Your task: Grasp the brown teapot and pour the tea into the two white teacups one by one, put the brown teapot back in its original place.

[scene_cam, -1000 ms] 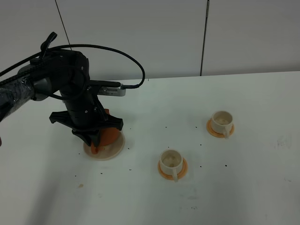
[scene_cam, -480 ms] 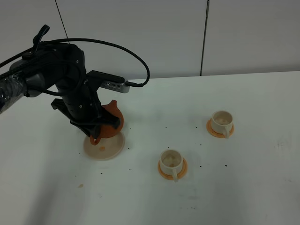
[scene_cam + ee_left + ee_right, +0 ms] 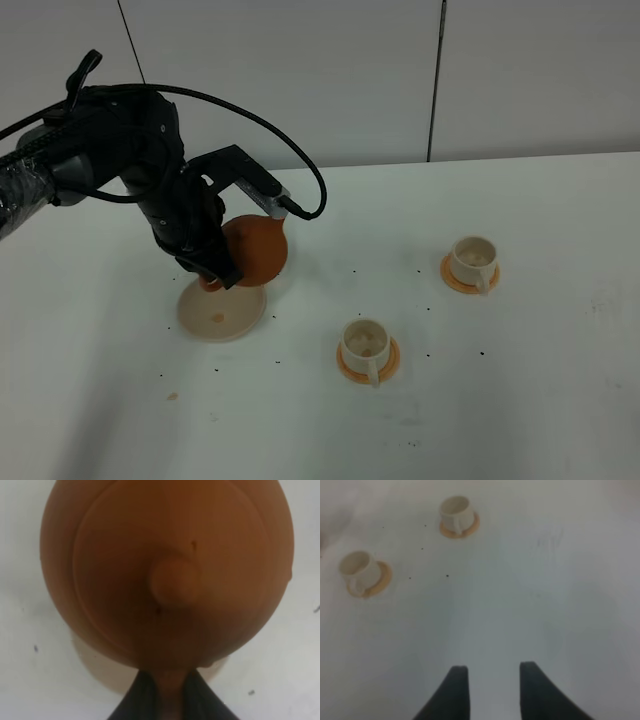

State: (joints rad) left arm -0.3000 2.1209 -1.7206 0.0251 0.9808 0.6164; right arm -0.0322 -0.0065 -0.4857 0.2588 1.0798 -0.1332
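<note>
The brown teapot (image 3: 257, 249) hangs a little above the pale cream saucer (image 3: 222, 314), shifted toward its right rim. My left gripper (image 3: 216, 273) is shut on the teapot's stubby handle. In the left wrist view the teapot (image 3: 165, 570) fills the frame, lid and knob facing the camera, and my gripper (image 3: 170, 700) pinches the handle. Two white teacups stand on orange saucers: the near one (image 3: 366, 342) and the far right one (image 3: 473, 257). My right gripper (image 3: 492, 690) is open and empty over bare table. Both cups (image 3: 357, 568) (image 3: 456, 510) show far ahead of it.
The left arm's black cable (image 3: 300, 150) loops over the table behind the teapot. Small dark specks (image 3: 352, 271) dot the white tabletop. A white panelled wall (image 3: 440, 70) runs along the back edge.
The left gripper has lifted the teapot off the cream saucer and carried it up and slightly right. The wrist has turned. The saucer now lies bare.
</note>
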